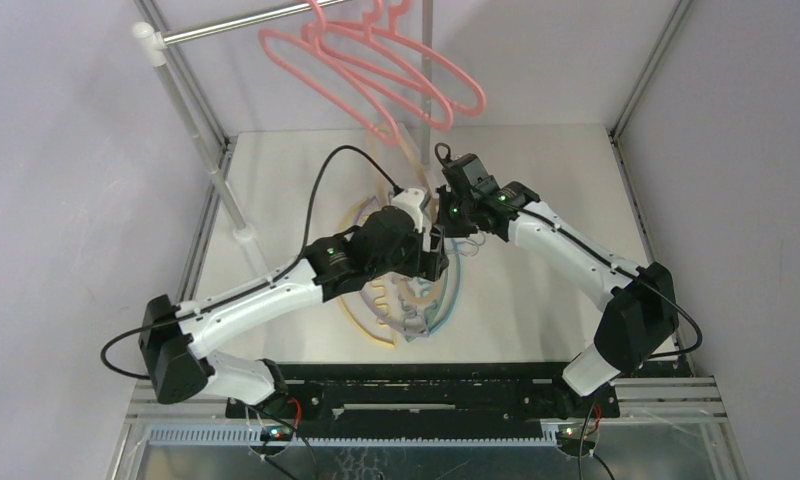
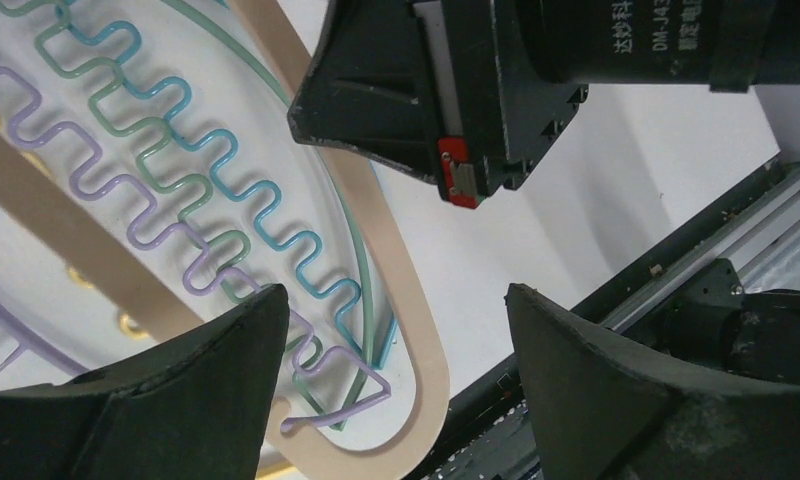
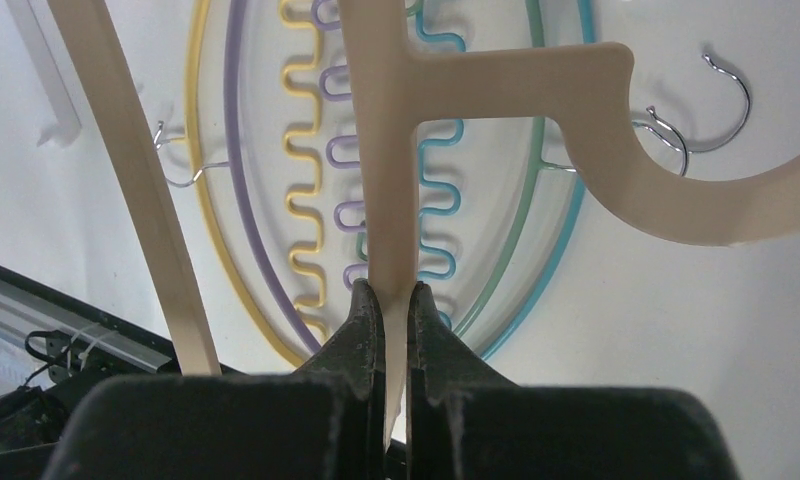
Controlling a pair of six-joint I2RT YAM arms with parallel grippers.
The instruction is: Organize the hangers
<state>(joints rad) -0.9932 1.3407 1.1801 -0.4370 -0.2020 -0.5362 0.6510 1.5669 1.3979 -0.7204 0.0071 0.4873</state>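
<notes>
Top external view first: several pink hangers hang from the silver rail at the top middle. Both arms reach in to the middle of the white table and meet above a pile of hangers lying flat there, nearer the arm bases than the rail is. From the right wrist you can see the right gripper pressed tight on the straight bar of a tan hanger, the flat strip pinched between both fingers and held above the pile. Its thick hook curls off to the right of the grip, and a second tan strip slants up on the left. Beneath it on the table lie a yellow hanger and a lavender hanger on the left, and a green hanger and a teal hanger on the right, their wavy bars side by side in the middle. From the left wrist, the left gripper stands spread wide with nothing clamped. The rounded end of the tan hanger crosses the gap between its fingers, but I can't tell whether it touches either one. The black wrist housing of the right arm hangs just beyond that gap.
</notes>
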